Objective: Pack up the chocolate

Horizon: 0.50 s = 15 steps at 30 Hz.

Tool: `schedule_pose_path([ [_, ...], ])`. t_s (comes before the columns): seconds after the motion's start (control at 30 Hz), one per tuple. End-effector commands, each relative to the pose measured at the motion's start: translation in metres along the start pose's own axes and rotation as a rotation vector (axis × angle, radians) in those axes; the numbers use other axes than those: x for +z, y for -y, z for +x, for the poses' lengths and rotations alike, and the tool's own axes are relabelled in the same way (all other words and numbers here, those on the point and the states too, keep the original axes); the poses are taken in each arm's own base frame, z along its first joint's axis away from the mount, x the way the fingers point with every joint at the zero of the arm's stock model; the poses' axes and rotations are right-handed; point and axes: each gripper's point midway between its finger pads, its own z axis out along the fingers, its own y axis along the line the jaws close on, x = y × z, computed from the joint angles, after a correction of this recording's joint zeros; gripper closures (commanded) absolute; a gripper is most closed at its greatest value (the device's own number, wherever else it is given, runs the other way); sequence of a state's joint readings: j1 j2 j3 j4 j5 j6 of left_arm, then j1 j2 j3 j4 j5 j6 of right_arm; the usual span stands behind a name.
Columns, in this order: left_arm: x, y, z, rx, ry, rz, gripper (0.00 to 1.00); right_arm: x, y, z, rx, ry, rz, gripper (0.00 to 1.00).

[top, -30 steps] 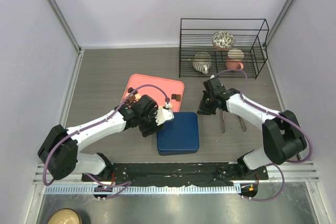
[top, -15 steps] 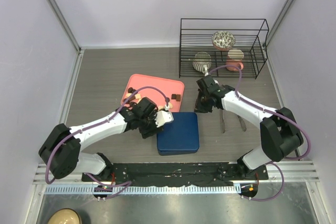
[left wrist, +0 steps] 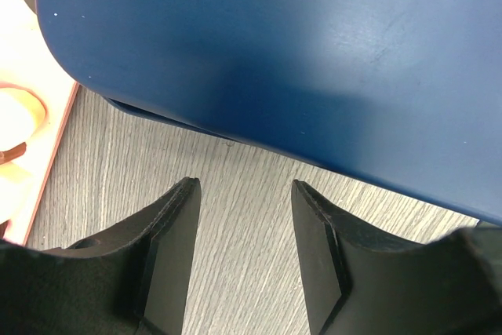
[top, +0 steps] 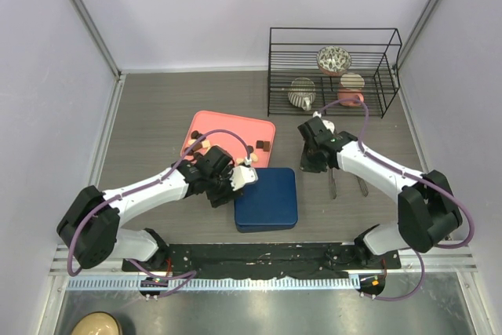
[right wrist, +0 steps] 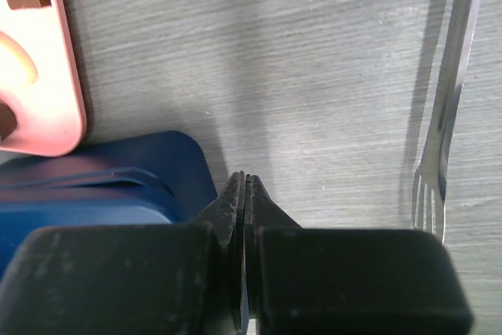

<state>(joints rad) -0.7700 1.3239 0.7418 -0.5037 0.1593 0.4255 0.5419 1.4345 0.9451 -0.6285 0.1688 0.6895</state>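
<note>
Overhead, grey wood-grain table (top: pixel 157 115), lilac walls (top: pixel 235 5), wire rack (top: pixel 333 29)

Matt plastic box (left wrist: pixel 314 52), shiny metal fork (right wrist: pixel 451 76).

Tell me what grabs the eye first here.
A dark blue box sits at the table's centre, the left gripper open at its left edge. Behind it lies a pink tray with small chocolate pieces, and a black wire rack holding crockery stands far right. The right gripper is shut on nothing, near a fork.
</note>
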Motion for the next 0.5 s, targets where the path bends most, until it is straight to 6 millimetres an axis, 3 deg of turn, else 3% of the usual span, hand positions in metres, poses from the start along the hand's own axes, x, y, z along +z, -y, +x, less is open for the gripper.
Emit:
schedule_pose_path([
  [0.0,-0.003,-0.003,-0.018,0.002,0.077,-0.003,0.46,-0.011,-0.007,-0.001,-0.019,0.027,-0.023,0.99],
  [0.17,-0.002,-0.004,-0.02,-0.003,0.076,0.002,0.46,-0.014,-0.03,0.001,-0.035,0.023,-0.064,0.99],
  [0.47,-0.001,-0.004,-0.022,-0.001,0.082,0.004,0.48,-0.017,-0.046,-0.001,-0.037,0.028,-0.094,0.99],
])
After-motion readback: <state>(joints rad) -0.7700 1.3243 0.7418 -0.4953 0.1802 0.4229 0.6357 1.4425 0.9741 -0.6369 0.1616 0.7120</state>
